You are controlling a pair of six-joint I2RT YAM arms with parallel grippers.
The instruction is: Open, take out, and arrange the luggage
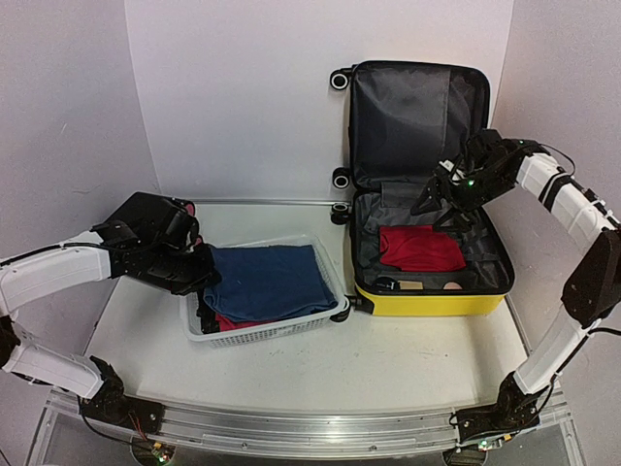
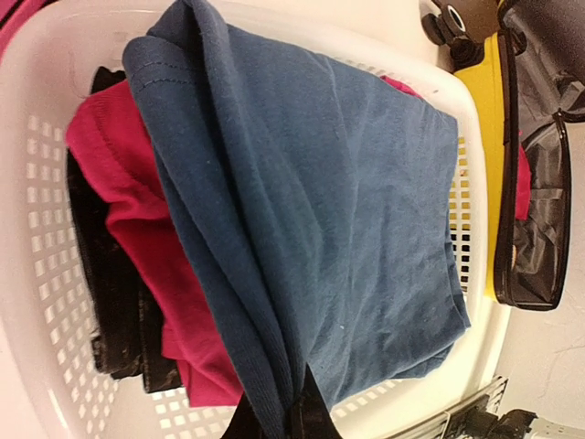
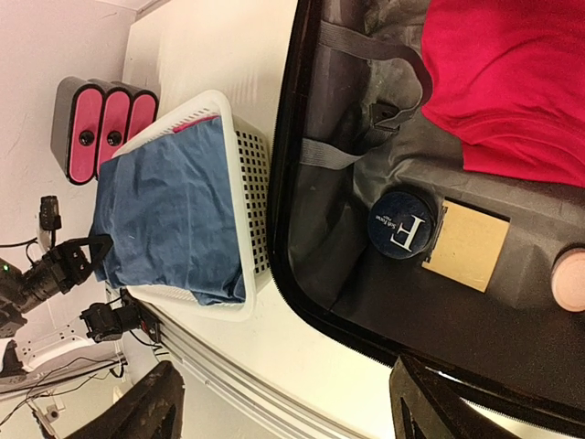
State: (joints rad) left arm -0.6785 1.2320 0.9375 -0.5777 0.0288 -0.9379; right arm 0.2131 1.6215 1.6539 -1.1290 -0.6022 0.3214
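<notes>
The yellow luggage point(image 1: 427, 301) lies open at the right, its lid standing against the back wall. Its grey lining point(image 3: 347, 238) holds a red garment point(image 1: 419, 248) point(image 3: 512, 82), a dark round tin marked F point(image 3: 400, 224), a tan card point(image 3: 466, 245) and a pinkish round thing point(image 3: 571, 279). My right gripper point(image 1: 432, 199) point(image 3: 288, 402) hangs open above the luggage's interior, holding nothing. My left gripper point(image 1: 199, 262) point(image 2: 292, 416) is shut on the edge of a blue garment point(image 1: 267, 280) point(image 2: 320, 201), which is draped over the white basket point(image 1: 272, 335).
In the basket point(image 2: 37, 229), a red garment point(image 2: 119, 210) and black folded items point(image 2: 101, 302) lie under the blue one. A black case with pink round ends point(image 3: 96, 128) stands behind the basket by the left wall. The luggage's wheels point(image 1: 339, 80) stick out to the left.
</notes>
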